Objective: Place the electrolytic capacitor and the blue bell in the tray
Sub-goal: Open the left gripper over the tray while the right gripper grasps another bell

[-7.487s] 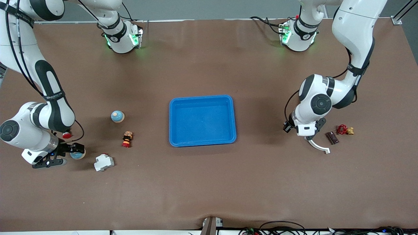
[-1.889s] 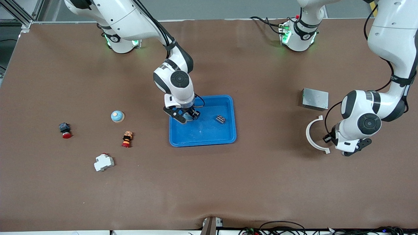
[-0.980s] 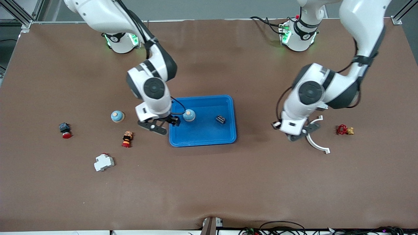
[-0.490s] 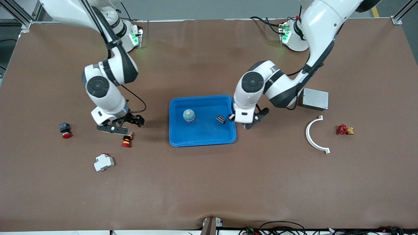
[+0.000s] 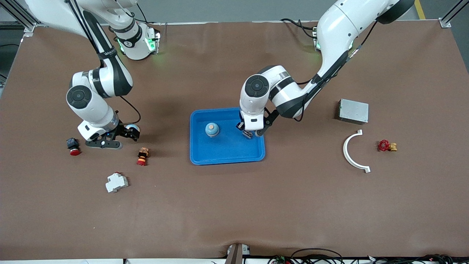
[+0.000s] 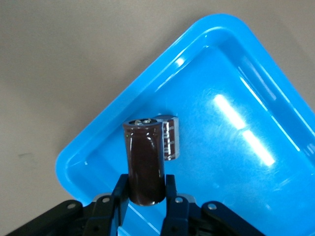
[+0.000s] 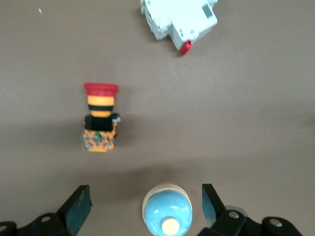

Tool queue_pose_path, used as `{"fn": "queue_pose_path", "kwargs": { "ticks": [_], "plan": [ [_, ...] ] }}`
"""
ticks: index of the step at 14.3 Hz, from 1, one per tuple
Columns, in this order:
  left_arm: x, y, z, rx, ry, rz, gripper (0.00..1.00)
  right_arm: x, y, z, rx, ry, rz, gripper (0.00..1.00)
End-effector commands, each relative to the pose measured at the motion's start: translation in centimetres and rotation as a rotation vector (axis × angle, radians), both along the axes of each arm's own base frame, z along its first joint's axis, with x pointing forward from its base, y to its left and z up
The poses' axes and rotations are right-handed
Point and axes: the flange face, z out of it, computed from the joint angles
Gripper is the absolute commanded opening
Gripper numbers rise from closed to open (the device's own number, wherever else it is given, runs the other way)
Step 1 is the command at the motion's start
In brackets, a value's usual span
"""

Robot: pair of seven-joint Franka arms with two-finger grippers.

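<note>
The desk [image 5: 234, 205] is a flat matte brown. The tray [image 5: 227, 156] is bright blue with white glare streaks. One blue bell [image 5: 212, 129] in it is light blue with a tan knob; a second bell [image 7: 167, 209] is pale blue with a cream knob and rim. The electrolytic capacitor [image 6: 144, 162] is glossy dark brown with a silvery top. The emergency-stop button [image 7: 101, 117] has a red cap, yellow and black bands and an orange base. The circuit breaker [image 7: 179, 20] is white with a red lever. The valve [image 5: 386, 146] has a red handwheel and brass body. The curved bracket [image 5: 353, 154] is white, and the metal box [image 5: 353, 111] is grey.
</note>
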Motion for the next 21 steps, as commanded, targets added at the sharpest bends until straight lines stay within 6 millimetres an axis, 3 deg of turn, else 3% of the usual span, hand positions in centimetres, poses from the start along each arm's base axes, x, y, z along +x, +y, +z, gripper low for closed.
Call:
{"fn": "queue_pose_path", "kwargs": {
  "ticks": [1,4,7,12,13,15,16,18,19,21],
  "plan": [
    [2.3,-1.5,-0.8,-0.008,-0.042,0.054,0.00,-2.9,-0.9,-0.7,0.010,-0.037,0.024,1.00],
    [3.0,-3.5,-4.4,-0.021,-0.091,0.117,0.00,-4.0,-1.6,-2.1,0.021,-0.052,0.022,1.00],
    [3.4,-3.4,-6.5,-0.025,-0.111,0.185,0.00,-4.3,-2.6,-2.6,0.024,-0.058,0.023,1.00],
    [4.6,-3.2,-6.9,-0.088,-0.147,0.288,0.00,-5.4,-3.8,-4.4,0.032,-0.053,0.008,1.00],
    [4.8,-3.1,-6.7,-0.091,-0.150,0.294,0.05,-5.6,-3.7,-4.8,0.035,-0.052,0.008,1.00],
    [5.0,-3.1,-5.9,-0.097,-0.162,0.290,0.62,-5.9,-3.8,-5.8,0.038,-0.037,0.005,1.00],
    [5.3,-2.9,-5.4,-0.097,-0.173,0.286,1.00,-6.0,-3.7,-6.0,0.039,-0.031,0.007,1.00],
    [6.2,-2.3,-4.0,-0.097,-0.200,0.254,1.00,-6.5,-3.6,-6.8,0.040,-0.013,0.008,1.00],
    [7.1,-1.9,-2.3,-0.098,-0.230,0.222,1.00,-6.6,-3.7,-7.0,0.040,-0.008,0.007,1.00],
    [9.0,0.6,0.1,-0.060,-0.242,0.166,1.00,-6.6,-3.5,-7.2,0.042,-0.005,0.005,1.00]
  ]
}}
